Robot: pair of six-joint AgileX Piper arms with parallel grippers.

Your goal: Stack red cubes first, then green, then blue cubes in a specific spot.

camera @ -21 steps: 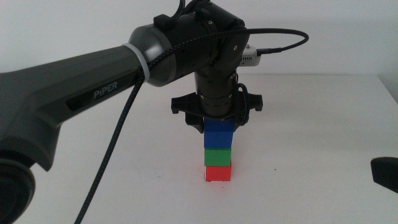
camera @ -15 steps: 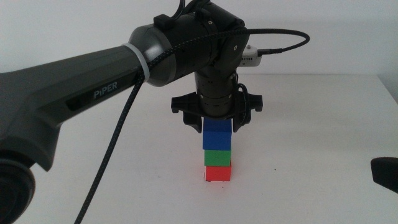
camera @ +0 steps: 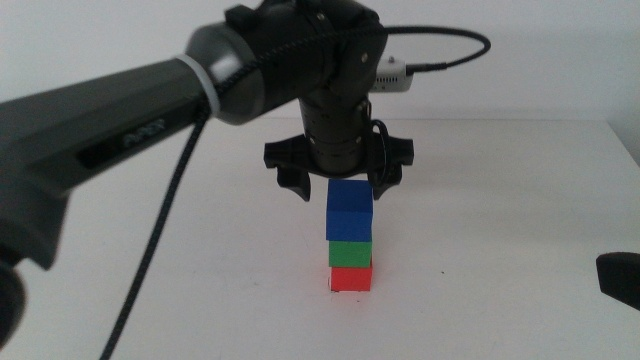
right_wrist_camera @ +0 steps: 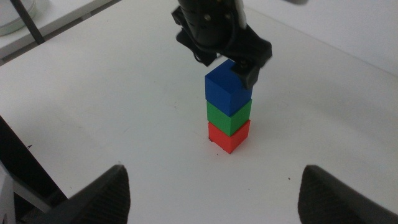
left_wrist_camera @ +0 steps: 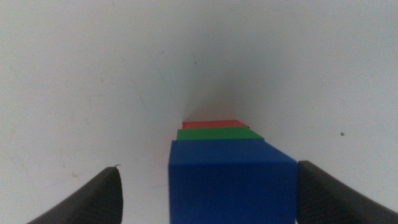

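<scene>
We count three cubes, one each — blue cube (camera: 349, 209) on green cube (camera: 350, 252) on red cube (camera: 350, 278). Left hand (camera: 338, 186) hangs spread apart at the stack's 12 o'clock — holding nothing; right hand (right_wrist_camera: 214, 193) also spread.

In the left wrist view the blue cube (left_wrist_camera: 231, 180) is cut off by the picture's edge and hides nearly all of the green cube (left_wrist_camera: 217, 134) and red cube (left_wrist_camera: 213, 124); only thin strips of them show. In the middle view the left arm (camera: 90, 140) is blurred, its lettering unreadable. The right gripper (camera: 618, 276) is cut off at the right edge.
</scene>
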